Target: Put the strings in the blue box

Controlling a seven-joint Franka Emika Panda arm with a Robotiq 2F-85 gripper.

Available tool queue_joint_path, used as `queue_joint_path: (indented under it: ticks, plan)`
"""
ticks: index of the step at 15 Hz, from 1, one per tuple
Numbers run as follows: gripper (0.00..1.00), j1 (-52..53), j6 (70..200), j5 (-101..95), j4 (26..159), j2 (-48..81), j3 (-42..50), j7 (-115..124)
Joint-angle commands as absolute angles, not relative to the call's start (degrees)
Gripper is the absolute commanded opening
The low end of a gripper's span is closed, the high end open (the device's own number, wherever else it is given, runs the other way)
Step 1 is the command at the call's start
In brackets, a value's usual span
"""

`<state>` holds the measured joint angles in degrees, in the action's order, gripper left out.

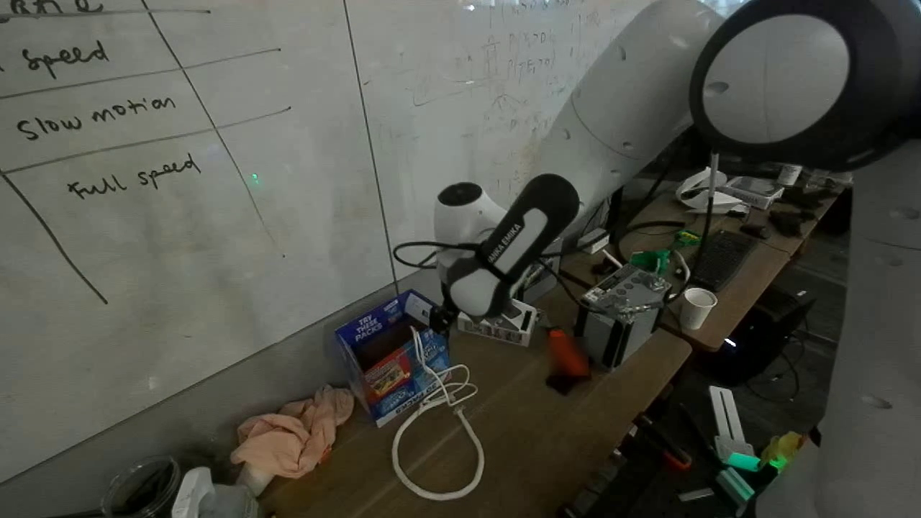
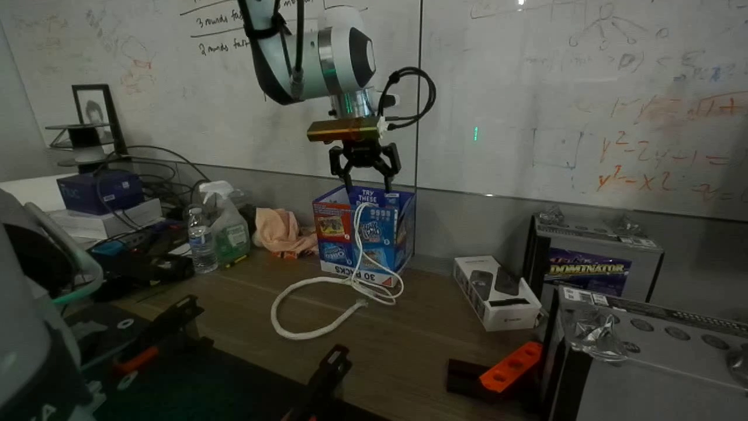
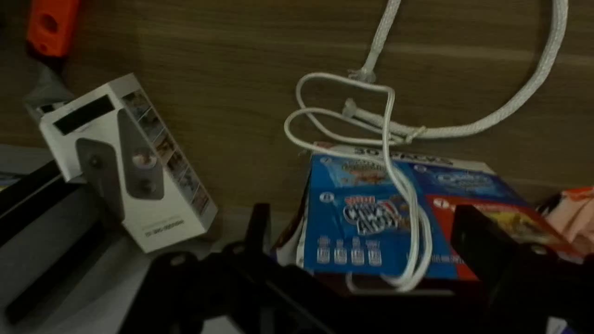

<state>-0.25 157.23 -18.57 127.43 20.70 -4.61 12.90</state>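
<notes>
The blue box stands open-topped on the table against the wall; it also shows in an exterior view and in the wrist view. A white string, part thin cord and part thick rope, hangs over the box's front wall. Its thin loops bend over the rim into the dark inside; the thick loop lies on the table in front. In the wrist view the thick rope lies beyond the box. My gripper is open and empty just above the box, fingers pointing down.
A white product box lies right of the blue box, with an orange tool and grey machines beyond. A peach cloth, spray bottle and water bottle stand left. A whiteboard rises behind.
</notes>
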Motion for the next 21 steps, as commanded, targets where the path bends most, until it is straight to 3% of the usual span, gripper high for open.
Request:
queue_joint_path:
  ticks: [1, 5, 17, 21]
  plan:
    - [1.00, -2.5, 171.2, -13.7, 139.2, 21.5, -4.8, 1.2]
    - [1.00, -3.3, 182.3, -12.9, 141.9, 29.3, -5.4, -6.0]
    - [1.00, 15.6, 194.6, -3.0, 115.2, 56.2, 6.7, -3.1]
    - [1.00, 17.6, 196.4, -0.9, 109.9, 60.5, 9.5, -3.5]
